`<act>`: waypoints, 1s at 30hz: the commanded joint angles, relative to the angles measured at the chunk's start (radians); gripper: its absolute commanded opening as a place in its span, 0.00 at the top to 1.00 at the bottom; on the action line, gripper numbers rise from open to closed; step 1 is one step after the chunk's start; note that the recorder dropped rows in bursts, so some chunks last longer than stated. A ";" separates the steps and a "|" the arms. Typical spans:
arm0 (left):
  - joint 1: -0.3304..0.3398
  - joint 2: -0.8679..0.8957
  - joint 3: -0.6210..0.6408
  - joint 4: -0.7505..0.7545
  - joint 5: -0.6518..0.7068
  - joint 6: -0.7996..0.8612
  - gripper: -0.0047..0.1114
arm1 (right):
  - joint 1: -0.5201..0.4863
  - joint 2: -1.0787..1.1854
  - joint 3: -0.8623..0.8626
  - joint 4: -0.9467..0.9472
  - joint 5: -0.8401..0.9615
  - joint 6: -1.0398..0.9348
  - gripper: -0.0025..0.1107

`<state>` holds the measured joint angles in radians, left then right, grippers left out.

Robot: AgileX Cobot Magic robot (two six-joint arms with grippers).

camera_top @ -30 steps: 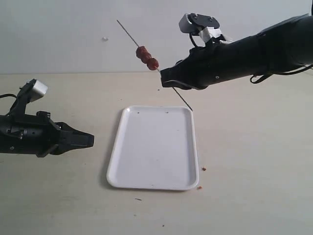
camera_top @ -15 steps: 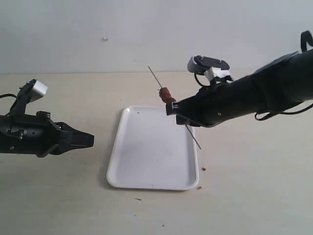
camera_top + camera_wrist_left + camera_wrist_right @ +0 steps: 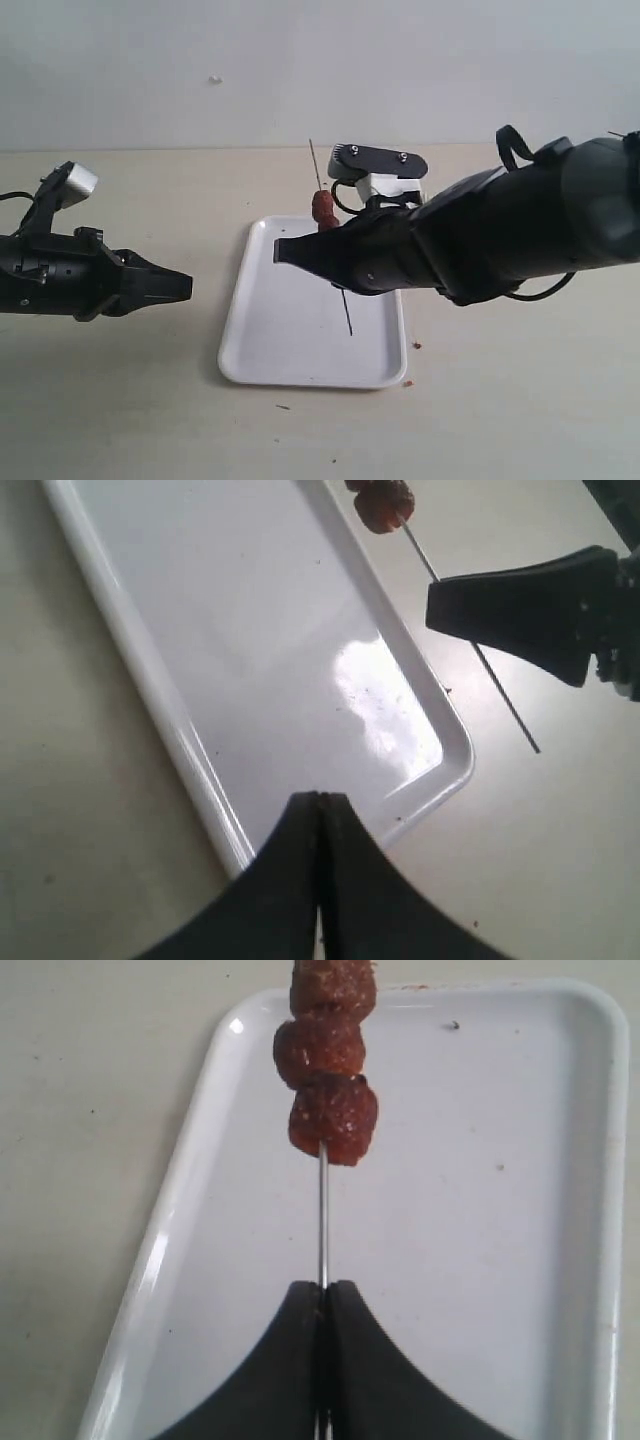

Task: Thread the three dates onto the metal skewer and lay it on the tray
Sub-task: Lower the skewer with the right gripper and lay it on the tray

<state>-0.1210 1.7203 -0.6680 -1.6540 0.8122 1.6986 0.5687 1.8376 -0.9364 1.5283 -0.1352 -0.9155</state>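
My right gripper [image 3: 286,251] is pinched tight on the metal skewer [image 3: 347,312], with the jaws meeting around the thin rod, as the right wrist view shows [image 3: 322,1292]. The three dates [image 3: 324,208] sit packed together on the rod just ahead of my fingertips, each touching the next. In the exterior view the skewer runs roughly from 12 to 6 o'clock. Its bare upper end pokes past the dates and its lower tip shows over the tray [image 3: 290,340], toward the tray's 4 o'clock side. The dates hang at the tray's 12 o'clock rim. I cannot tell whether the rod touches the tray's surface.

My left gripper [image 3: 182,285] is at the tray's 9 o'clock, off the tray, its jaws pressed fully together on nothing [image 3: 320,802]. From its wrist camera I see the tray [image 3: 250,630], the dates [image 3: 382,500] and the skewer [image 3: 516,710] beyond.

Tiny reddish crumbs [image 3: 417,345] lie on the table [image 3: 520,400] near the tray's 4 o'clock corner.
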 commanded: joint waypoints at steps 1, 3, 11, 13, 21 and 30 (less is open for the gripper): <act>0.000 -0.010 0.006 -0.002 0.006 -0.001 0.96 | 0.005 0.000 0.004 0.035 -0.001 0.003 0.98; 0.000 -0.010 0.006 -0.002 0.006 -0.001 0.96 | 0.007 0.016 0.004 0.042 0.008 0.004 0.98; 0.000 -0.010 0.006 -0.002 0.006 -0.001 0.96 | 0.007 0.096 0.002 0.069 0.004 0.004 0.98; 0.000 -0.010 0.006 -0.002 0.006 -0.001 0.96 | 0.007 0.104 0.002 0.069 -0.002 0.004 0.98; 0.000 -0.010 0.006 -0.002 0.006 -0.001 0.96 | 0.007 0.139 0.002 0.069 -0.006 0.004 0.90; 0.000 -0.010 0.006 -0.002 0.006 -0.001 0.96 | 0.007 0.139 0.002 0.069 -0.008 0.004 0.58</act>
<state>-0.1210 1.7203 -0.6680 -1.6540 0.8122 1.6986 0.5724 1.9764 -0.9364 1.6020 -0.1379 -0.9085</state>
